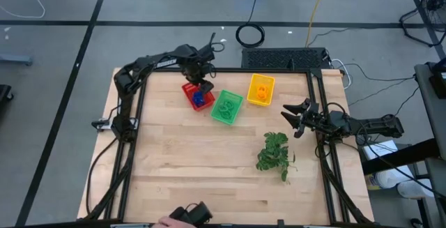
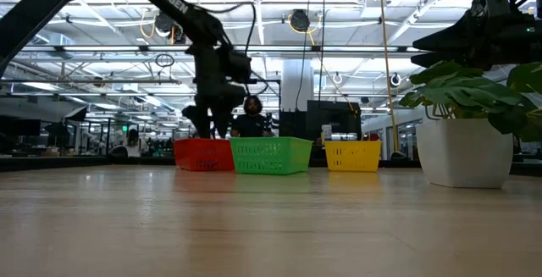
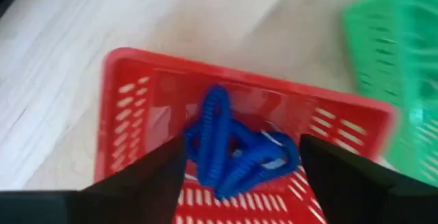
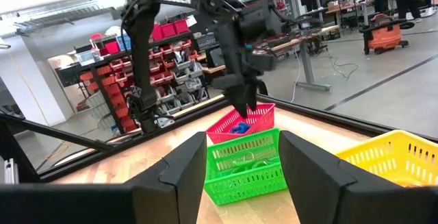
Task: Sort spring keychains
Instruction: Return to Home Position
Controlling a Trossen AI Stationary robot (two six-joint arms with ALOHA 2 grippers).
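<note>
Blue spring keychains (image 3: pixel 236 152) lie in a heap inside the red mesh basket (image 1: pixel 189 90). My left gripper (image 1: pixel 198 81) hangs open just above that basket, one finger on either side of the blue heap (image 1: pixel 201 100), apart from it. Green coils (image 1: pixel 226 107) lie in the green basket (image 1: pixel 235 114), and orange ones (image 1: pixel 261 93) in the yellow basket (image 1: pixel 269 83). My right gripper (image 1: pixel 289 116) waits open above the table's right side, pointing toward the baskets. From the right wrist view, the left gripper (image 4: pixel 248 107) stands over the red basket (image 4: pixel 256 122).
The three baskets stand in a row at the far middle of the table. A leafy green plant sprig (image 1: pixel 275 153) stands near the right gripper, in a white pot (image 2: pixel 464 150). A person's hand (image 1: pixel 164 222) with a dark object shows at the near edge. Bare wood lies in front of the baskets.
</note>
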